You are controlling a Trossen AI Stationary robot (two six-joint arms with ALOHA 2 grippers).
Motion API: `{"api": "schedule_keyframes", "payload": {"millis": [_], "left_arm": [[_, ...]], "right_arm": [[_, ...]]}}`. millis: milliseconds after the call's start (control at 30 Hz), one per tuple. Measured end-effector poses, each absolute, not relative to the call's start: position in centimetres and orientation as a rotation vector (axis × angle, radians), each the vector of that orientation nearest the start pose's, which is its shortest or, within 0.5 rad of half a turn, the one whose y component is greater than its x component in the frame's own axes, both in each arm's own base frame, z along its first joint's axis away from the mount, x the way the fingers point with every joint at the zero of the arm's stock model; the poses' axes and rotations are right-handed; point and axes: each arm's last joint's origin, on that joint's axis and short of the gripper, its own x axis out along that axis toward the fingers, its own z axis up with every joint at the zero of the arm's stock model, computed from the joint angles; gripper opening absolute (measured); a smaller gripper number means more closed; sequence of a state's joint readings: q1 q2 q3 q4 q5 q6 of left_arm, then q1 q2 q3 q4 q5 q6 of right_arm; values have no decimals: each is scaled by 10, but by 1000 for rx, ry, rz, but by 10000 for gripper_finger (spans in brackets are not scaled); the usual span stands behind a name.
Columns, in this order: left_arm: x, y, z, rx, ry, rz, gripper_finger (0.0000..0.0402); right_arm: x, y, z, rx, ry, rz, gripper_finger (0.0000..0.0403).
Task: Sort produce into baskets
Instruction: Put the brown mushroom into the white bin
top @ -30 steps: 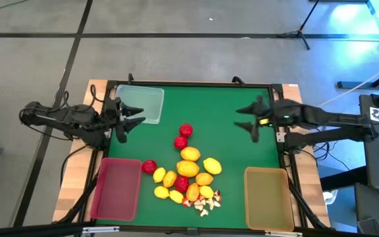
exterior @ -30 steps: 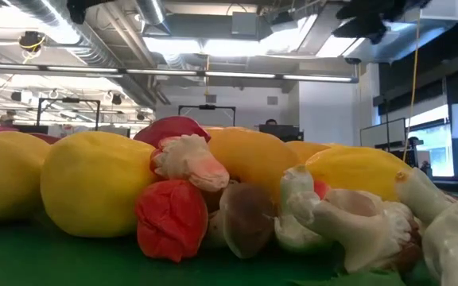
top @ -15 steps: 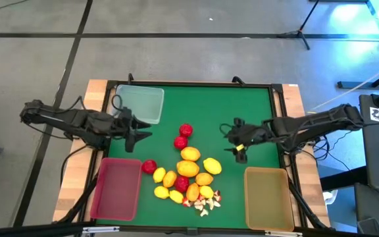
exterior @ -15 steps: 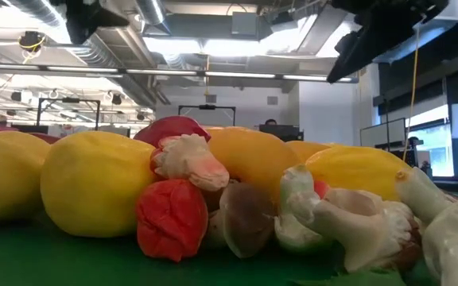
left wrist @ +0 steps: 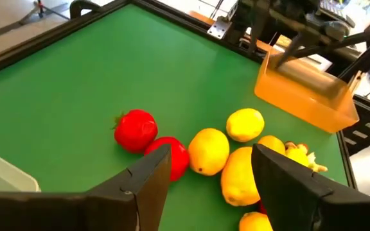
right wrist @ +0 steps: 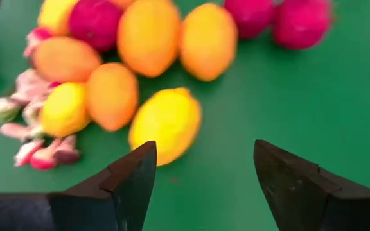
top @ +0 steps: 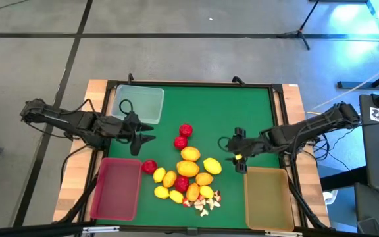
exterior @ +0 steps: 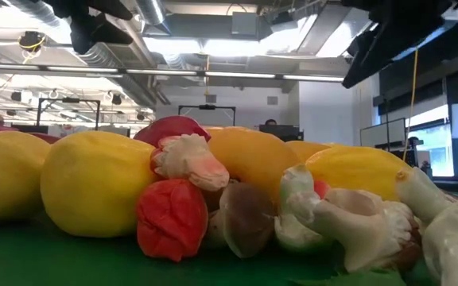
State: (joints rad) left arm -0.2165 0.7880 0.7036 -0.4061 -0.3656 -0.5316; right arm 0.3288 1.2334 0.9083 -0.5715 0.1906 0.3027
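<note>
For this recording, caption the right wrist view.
Open right gripper hovers over green mat, nearing a yellow lemon beside the fruit pile.

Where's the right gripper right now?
In the high view the right gripper hangs open over the green mat on the right side, just beyond the tan-yellow basket and beside the nearest lemon of the pile.

Produce pile (top: 188, 174) lies on the table between two baskets (top: 117, 187) (top: 267, 197)

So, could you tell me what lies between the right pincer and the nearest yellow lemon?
Only bare green mat: the high view shows the open right pincer apart from the lemon.
</note>
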Motion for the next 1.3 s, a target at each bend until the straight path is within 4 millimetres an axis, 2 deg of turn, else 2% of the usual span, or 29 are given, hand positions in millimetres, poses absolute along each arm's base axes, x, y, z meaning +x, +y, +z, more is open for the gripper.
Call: {"api": "schedule_keyframes", "payload": {"millis": [67,167,333,600,767,1000,1167,1300], "left_arm": [[165,-26,285,-357,423,262,210],[165,-27,285,-321,433,231,210],[165,-30,285,-290,439,204,210],[167,-32,282,-400,445,226,210],[168,-32,281,-401,449,243,210],[170,-32,279,-373,449,268,210],[172,-33,277,-364,462,270,210],[175,-33,274,-355,479,276,210]], "right_arm": [[234,80,252,59,894,2,257],[234,86,248,164,917,-24,257],[236,105,245,289,913,40,272],[232,128,233,252,969,88,276],[233,144,215,169,990,29,276],[244,154,179,88,1040,-99,276],[254,163,154,100,1087,-81,276],[255,165,145,113,1127,-65,276]]}}
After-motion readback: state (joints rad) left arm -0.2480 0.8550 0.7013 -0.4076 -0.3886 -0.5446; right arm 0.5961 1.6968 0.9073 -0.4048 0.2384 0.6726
